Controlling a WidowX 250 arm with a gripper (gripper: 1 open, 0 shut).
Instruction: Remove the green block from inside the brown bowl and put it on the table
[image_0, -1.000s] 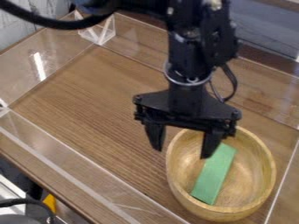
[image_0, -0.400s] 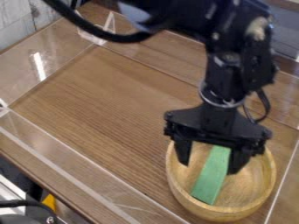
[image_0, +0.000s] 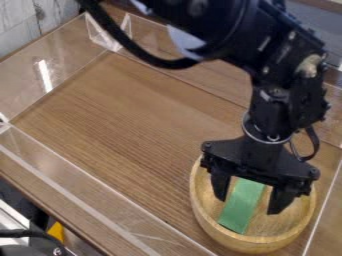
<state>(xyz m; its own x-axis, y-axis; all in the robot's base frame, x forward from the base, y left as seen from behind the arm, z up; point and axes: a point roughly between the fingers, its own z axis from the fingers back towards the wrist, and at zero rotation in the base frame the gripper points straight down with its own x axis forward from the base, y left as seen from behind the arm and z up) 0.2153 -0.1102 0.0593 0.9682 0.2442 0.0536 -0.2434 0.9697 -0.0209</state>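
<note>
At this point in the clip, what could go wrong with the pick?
1. The open gripper straddles the block, which leans against the bowl wall; closing on a tilted block could make it slip or pivot out.
2. The fingers sit near the rim, so they might strike it and shift the bowl.
3. Contact is hidden, so depth is uncertain.

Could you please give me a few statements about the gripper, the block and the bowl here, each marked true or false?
1. The green block lies inside the brown bowl. True.
2. The gripper is shut. False: its fingers stand wide open, either side of the block.
3. The bowl sits near the table's lower right. True.
4. The block lies flat on the table. False: it is in the bowl.
</note>
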